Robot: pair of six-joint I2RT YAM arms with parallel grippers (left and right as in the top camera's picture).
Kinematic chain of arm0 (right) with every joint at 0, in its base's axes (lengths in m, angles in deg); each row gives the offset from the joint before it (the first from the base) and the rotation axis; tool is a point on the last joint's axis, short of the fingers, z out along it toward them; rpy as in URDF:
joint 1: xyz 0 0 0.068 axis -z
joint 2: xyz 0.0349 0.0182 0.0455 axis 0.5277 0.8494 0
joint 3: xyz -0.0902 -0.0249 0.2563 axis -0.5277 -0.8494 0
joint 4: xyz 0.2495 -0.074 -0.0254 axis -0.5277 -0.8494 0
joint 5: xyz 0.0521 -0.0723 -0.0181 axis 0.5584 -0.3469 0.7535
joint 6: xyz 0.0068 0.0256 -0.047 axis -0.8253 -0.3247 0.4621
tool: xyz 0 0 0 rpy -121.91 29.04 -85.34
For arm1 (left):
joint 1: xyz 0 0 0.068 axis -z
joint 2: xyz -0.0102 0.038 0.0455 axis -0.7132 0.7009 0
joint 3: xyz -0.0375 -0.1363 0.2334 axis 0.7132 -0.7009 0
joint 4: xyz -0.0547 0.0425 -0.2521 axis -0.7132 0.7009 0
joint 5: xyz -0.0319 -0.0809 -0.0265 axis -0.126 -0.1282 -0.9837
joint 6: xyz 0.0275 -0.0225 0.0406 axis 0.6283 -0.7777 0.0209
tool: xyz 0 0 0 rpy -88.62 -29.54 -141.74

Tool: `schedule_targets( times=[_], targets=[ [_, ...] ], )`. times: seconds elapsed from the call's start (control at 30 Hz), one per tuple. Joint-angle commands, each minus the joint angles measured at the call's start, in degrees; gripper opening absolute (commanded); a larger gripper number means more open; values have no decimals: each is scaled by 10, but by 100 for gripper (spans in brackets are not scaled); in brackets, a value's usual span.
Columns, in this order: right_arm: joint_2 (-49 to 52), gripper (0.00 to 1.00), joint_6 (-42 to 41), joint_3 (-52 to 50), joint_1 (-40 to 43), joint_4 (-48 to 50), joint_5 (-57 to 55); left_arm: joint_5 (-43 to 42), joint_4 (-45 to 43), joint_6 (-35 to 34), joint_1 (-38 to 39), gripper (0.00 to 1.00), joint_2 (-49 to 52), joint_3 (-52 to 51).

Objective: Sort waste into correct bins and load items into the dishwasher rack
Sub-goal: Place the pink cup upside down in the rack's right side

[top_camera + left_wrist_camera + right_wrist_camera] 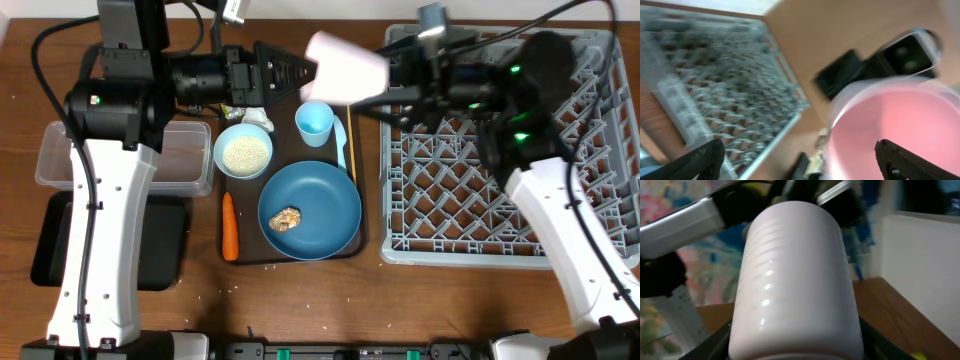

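Pink plastic cup (345, 66) held aloft on its side between both arms, over far part of wooden counter (300, 300). Right gripper (388, 76): jaws clenched on cup wall. Left gripper (298, 70): jaws released, spread wide at cup mouth. Large grey lattice dishwasher rack (450, 180) seen below right arm.

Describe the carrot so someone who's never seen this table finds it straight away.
Find the large grey rack on the right; directly to its left sits a dark brown tray of dishes. Along that tray's left edge, beside the big dark-blue plate, lies the carrot. It is the only orange thing there, long and thin among round blue dishes.
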Motion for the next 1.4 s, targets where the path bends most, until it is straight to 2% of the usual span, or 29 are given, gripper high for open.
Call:
schedule_targets(
  times=[0.0, 0.13, 0.33, 0.47, 0.67, 0.77, 1.03, 1.2, 1.37],
  targets=[
    [-3, 46, -51, 3, 51, 2, 12, 154, 26, 34, -13, 98, 0, 4],
    [-4, 46, -111, 3, 114, -1, 18, 258, 57, 37, -25, 98, 0, 4],
    [-5, 47, -221, 3, 197, -3, 20, 259, 61, 45, -29, 98, 0, 4],
    [-10, 47, -303, 3, 216, -2, -46, 259, 61, 44, -29, 98, 0, 4],
    [-34, 45, -319, 3, 216, -47, -180, 259, 64, 44, -29, 98, 0, 4],
    [-49, 43, -280, 3, 213, -139, -268, 259, 69, 44, -29, 98, 0, 4],
    [-94, 43, -69, 10, 204, -528, -605, 259, 71, 44, -29, 98, 0, 4],
    [-109, 44, 5, 52, 205, -779, -721, 259, 70, 44, -29, 98, 0, 4],
    [-109, 45, 31, 72, 221, -940, -788, 259, 70, 44, -29, 98, 0, 4]
  ],
)
